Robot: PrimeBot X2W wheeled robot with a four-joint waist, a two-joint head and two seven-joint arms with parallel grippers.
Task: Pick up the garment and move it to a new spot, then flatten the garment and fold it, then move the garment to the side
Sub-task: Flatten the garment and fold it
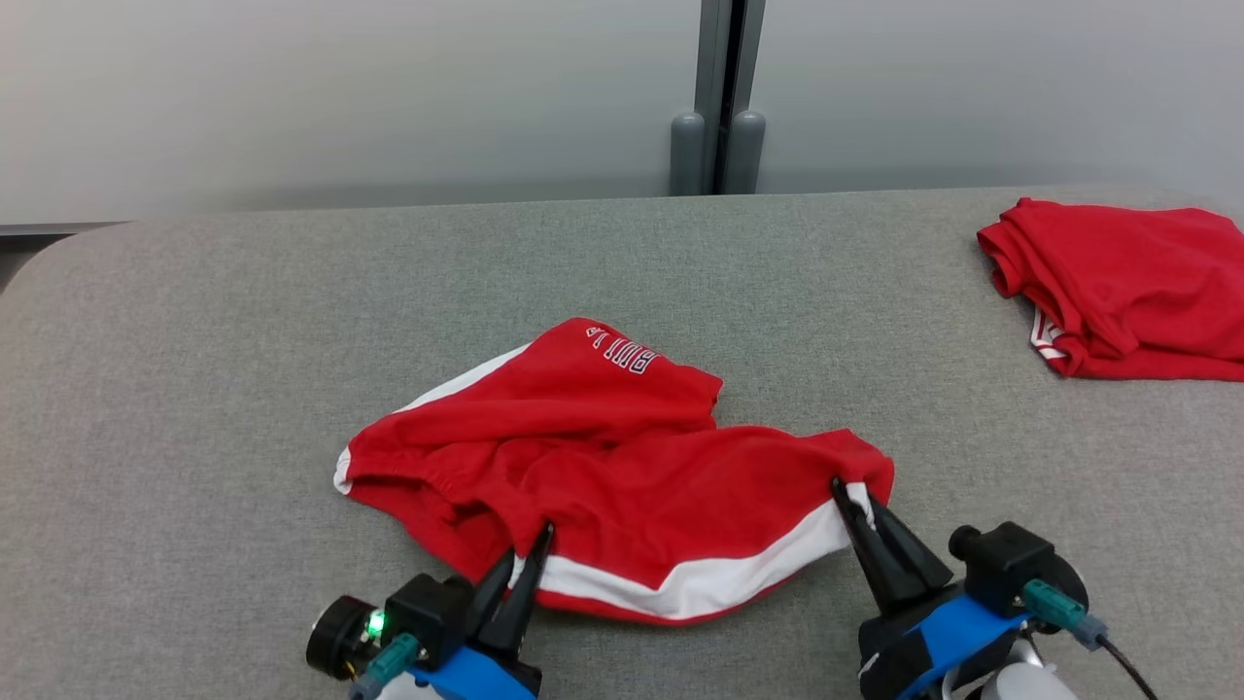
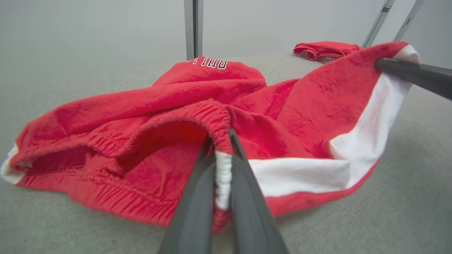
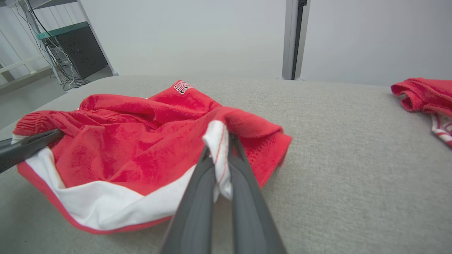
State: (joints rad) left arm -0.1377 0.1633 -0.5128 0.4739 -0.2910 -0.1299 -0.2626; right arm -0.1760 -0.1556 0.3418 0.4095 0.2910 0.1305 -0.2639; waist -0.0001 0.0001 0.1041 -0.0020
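Head view: red shorts (image 1: 603,457) lie rumpled on the table's (image 1: 194,389) near middle. Left wrist view: left gripper (image 2: 221,137) pinches the waistband (image 2: 197,113). Right wrist view: right gripper (image 3: 219,143) pinches the white hem (image 3: 213,131). It would be best to lift both evenly, with the edge taut.

The red garment (image 1: 622,457) is soft, fuzzy cloth. The grey table (image 1: 194,389) is matt, rough-woven fabric. Dark fingers (image 2: 194,211) look smooth, matt.

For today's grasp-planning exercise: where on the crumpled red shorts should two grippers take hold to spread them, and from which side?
Pinch the red shorts at both ends of the white-striped side: waistband and leg hem, approaching from the robot's side. That edge lies nearest and bunches into thin, pinchable folds. The left gripper and right gripper are shut there.
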